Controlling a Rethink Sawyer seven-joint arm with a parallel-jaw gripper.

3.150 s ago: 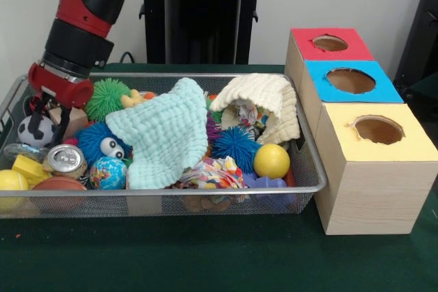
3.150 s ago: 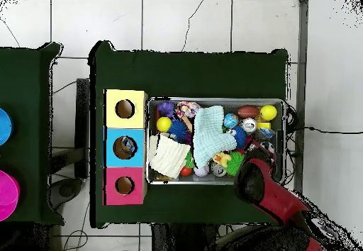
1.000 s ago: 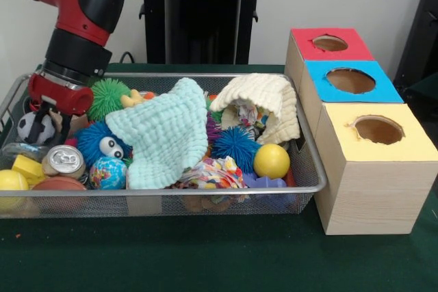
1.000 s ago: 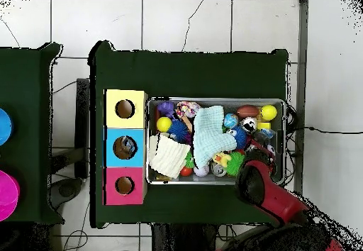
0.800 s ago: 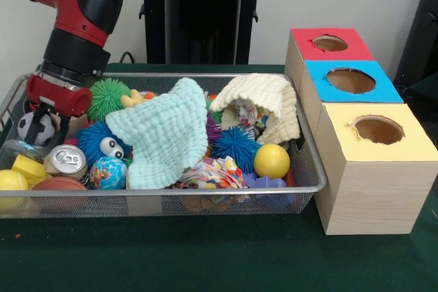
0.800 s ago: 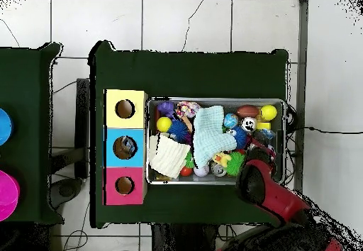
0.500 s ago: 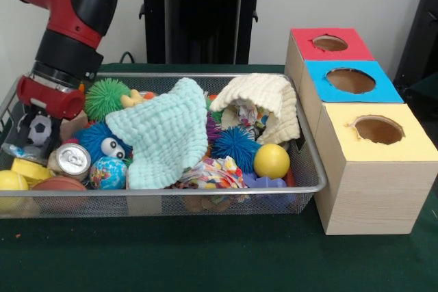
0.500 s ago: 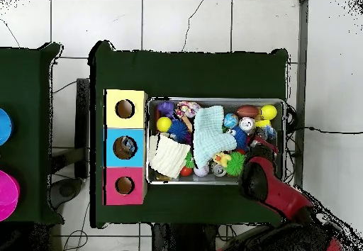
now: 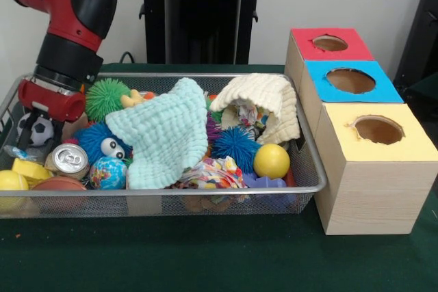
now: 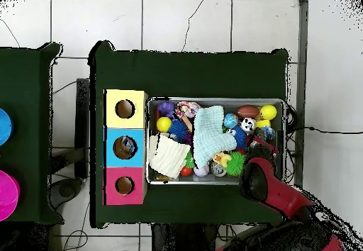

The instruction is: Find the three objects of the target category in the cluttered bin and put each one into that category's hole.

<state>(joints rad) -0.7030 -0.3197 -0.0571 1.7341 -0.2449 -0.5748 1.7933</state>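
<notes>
The search step is in hand: the red and black arm's pincer (image 9: 34,131) hangs low over the end of the silver wire-mesh bin (image 9: 205,189) farthest from the row of three wooden boxes (image 9: 373,189) topped red, blue and yellow. The pincer is spread, but whether it is gripping anything cannot be told, since the wrist and the clutter mask its tips. Just beside it in the bin lie a small black-and-white football (image 9: 41,128), a silver drinks can (image 9: 68,158), a blue furry ball with eyes (image 9: 102,143) and a small globe ball (image 9: 108,172). The target category is not evident, so its three objects cannot be singled out. A pale mint cloth (image 9: 164,135) and a cream cloth (image 9: 263,97) cover the bin's middle and the end by the boxes. The next move likely calls for a firm grip on one item, a lift clear of the bin's rim, and a carry across to the boxes.
</notes>
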